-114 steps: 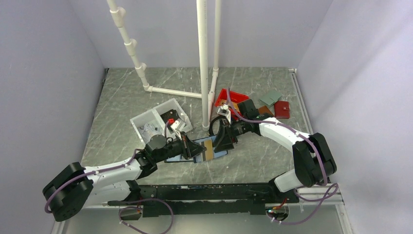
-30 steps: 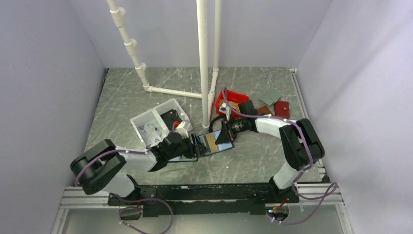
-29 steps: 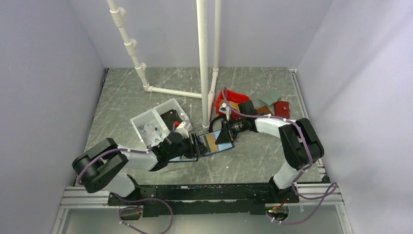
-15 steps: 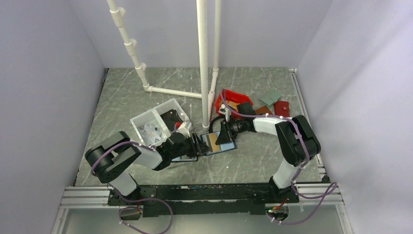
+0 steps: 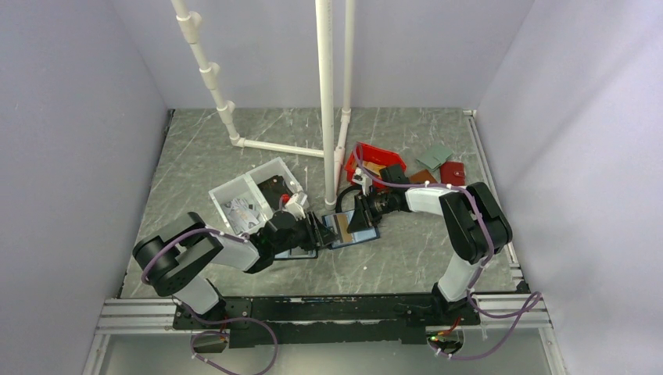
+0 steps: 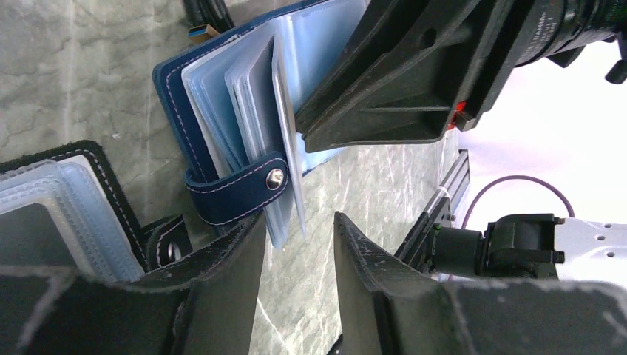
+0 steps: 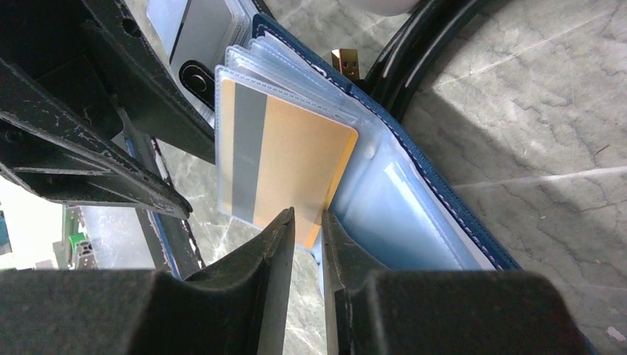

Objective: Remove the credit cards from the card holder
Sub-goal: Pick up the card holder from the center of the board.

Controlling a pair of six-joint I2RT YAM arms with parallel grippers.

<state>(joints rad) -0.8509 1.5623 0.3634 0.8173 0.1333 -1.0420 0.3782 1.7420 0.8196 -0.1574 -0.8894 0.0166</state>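
- I am watching both arms hold still, folded in tighter than a few seconds ago, elbows drawn toward mid-table.
- The navy card holder (image 6: 171, 89) is lying open at mid-table, its snap tab (image 6: 235, 191) hanging loose, with the black-edged folio (image 6: 66, 188) at its 8 o'clock.
- The left gripper (image 6: 299, 225) is hovering with fingers spread around the sleeve edges.
- The right gripper (image 7: 306, 216) is holding its fingers nearly together, with a corner of the gold-orange credit card (image 7: 285, 159) in the gap; I cannot tell if they are pinching it.
- The card is sitting in its clear sleeve.
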